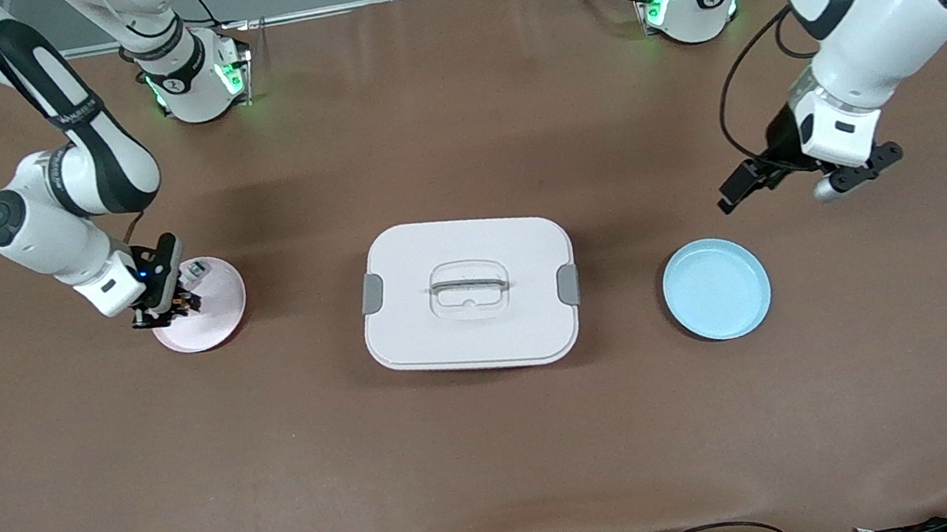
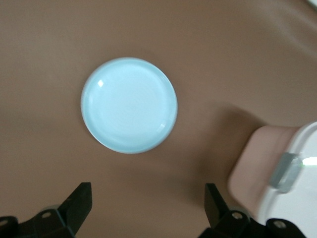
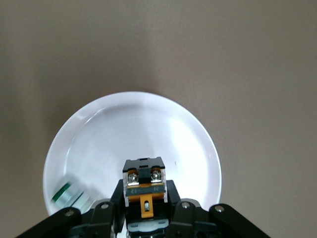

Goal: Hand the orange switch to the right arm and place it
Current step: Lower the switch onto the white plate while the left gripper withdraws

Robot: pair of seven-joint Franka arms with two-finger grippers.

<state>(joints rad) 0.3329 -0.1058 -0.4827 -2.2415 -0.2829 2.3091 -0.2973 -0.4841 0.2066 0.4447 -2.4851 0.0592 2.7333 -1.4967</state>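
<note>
My right gripper [image 1: 171, 304] is shut on the orange switch [image 1: 181, 301], a small black block with an orange face. It holds the switch low over the pink plate [image 1: 217, 321] at the right arm's end of the table. In the right wrist view the switch [image 3: 143, 179] sits between the fingers [image 3: 115, 198], over the plate [image 3: 148, 129]. My left gripper [image 1: 733, 193] is open and empty, up over the bare table beside the blue plate [image 1: 716, 288]. The left wrist view shows its fingers [image 2: 79, 198] wide apart, with the empty blue plate [image 2: 129, 104] below.
A white lidded box [image 1: 470, 293] with a clear handle and grey clips stands mid-table; its corner shows in the left wrist view [image 2: 270, 158]. A small white and green piece [image 1: 195, 270] lies on the pink plate; it also shows in the right wrist view [image 3: 68, 196].
</note>
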